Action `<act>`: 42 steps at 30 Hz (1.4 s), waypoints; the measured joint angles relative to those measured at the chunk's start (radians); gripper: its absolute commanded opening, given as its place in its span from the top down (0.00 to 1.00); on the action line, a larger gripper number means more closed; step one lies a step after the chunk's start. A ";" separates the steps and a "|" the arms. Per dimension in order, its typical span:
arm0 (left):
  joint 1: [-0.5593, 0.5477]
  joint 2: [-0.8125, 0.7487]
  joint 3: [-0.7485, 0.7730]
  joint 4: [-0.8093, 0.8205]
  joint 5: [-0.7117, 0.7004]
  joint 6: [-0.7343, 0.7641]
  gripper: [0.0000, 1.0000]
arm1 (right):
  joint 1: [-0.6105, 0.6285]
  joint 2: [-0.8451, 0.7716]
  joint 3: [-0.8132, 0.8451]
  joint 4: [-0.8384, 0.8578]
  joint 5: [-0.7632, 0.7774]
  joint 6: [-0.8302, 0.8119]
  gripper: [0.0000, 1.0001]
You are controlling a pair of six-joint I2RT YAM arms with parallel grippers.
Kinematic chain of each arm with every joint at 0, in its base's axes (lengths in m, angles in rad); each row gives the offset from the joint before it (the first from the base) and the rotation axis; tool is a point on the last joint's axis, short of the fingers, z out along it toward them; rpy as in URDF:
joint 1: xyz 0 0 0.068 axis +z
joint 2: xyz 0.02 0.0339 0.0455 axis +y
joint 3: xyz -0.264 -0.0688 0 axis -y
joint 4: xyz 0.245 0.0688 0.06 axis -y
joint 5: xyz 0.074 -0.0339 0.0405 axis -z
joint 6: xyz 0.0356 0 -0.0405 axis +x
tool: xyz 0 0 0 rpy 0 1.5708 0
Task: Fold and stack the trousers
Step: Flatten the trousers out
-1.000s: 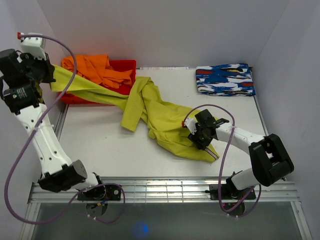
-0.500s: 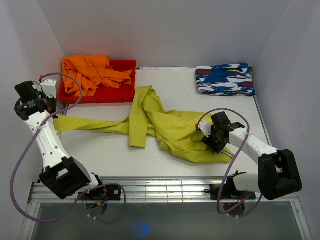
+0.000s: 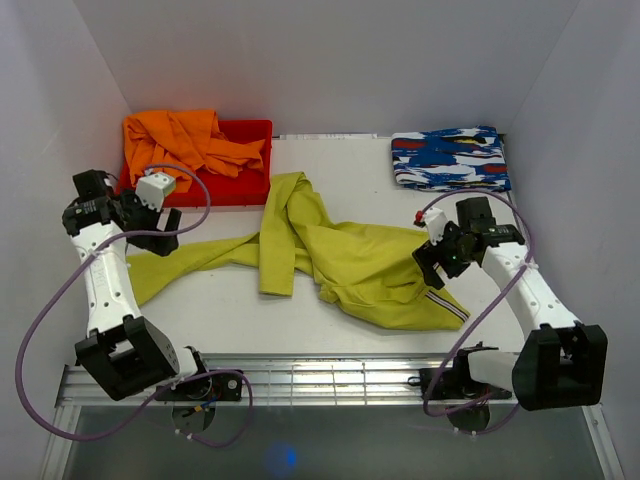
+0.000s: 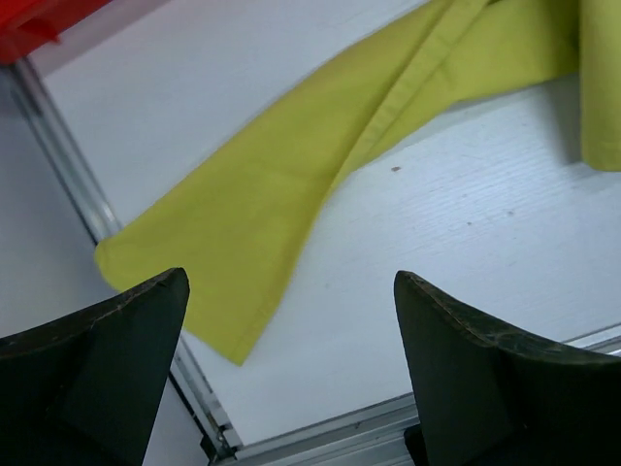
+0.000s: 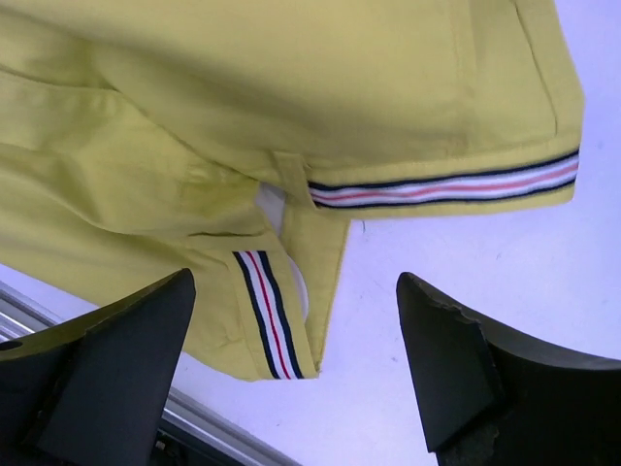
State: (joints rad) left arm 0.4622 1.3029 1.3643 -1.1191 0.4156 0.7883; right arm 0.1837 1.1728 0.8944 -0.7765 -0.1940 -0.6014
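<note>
The yellow-green trousers (image 3: 370, 270) lie rumpled across the table. One leg stretches left to its hem (image 4: 233, 233); the other is bunched in a fold at the middle (image 3: 285, 225). The striped waistband (image 5: 446, 184) lies at the right near the front edge. My left gripper (image 3: 168, 232) hovers open high above the left leg's end, and in the left wrist view its gripper (image 4: 291, 282) holds nothing. My right gripper (image 3: 435, 262) stands open over the waistband corner (image 5: 270, 316), with nothing between the jaws of the gripper (image 5: 296, 280).
A red bin (image 3: 250, 188) with an orange garment (image 3: 180, 140) sits at the back left, close behind my left arm. A folded blue, white and red patterned cloth (image 3: 450, 158) lies at the back right. A metal rail (image 3: 330, 365) runs along the front edge.
My left gripper came down from over the bin, laid the leg on the table and opened. My right gripper opened off the waistband and shifted right.
</note>
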 measured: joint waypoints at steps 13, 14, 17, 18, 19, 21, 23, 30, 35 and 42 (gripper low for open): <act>-0.175 0.042 -0.346 0.131 0.068 0.043 0.02 | -0.365 0.314 0.028 -0.009 -0.170 0.107 0.13; -0.176 0.047 -0.363 0.146 0.068 0.044 0.02 | -0.388 0.332 0.039 -0.003 -0.188 0.124 0.13; -0.179 0.051 -0.422 0.194 0.070 0.057 0.02 | -0.442 0.382 0.074 0.028 -0.245 0.176 0.14; -0.181 0.051 -0.444 0.209 0.070 0.061 0.02 | -0.452 0.394 0.080 0.043 -0.257 0.187 0.15; -0.183 0.051 -0.461 0.225 0.070 0.063 0.02 | -0.458 0.408 0.084 0.064 -0.275 0.206 0.16; -0.193 0.051 -0.504 0.275 0.069 0.066 0.02 | -0.459 0.432 0.084 0.101 -0.313 0.237 0.26; -0.203 0.051 -0.530 0.314 0.068 0.064 0.02 | -0.458 0.455 0.084 0.131 -0.355 0.272 0.41; -0.260 0.116 -0.534 0.491 0.044 0.041 0.02 | -0.457 0.515 0.084 0.193 -0.444 0.341 0.71; -0.318 0.168 -0.534 0.579 0.039 0.042 0.05 | -0.457 0.517 0.084 0.212 -0.477 0.359 0.92; -0.408 0.236 -0.533 0.674 0.016 0.051 0.49 | -0.459 0.512 0.084 0.210 -0.495 0.358 0.92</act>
State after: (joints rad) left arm 0.0540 1.5391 0.8310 -0.4450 0.4316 0.8394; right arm -0.2749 1.6852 0.9783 -0.5663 -0.6888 -0.2436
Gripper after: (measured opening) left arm 0.672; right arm 0.087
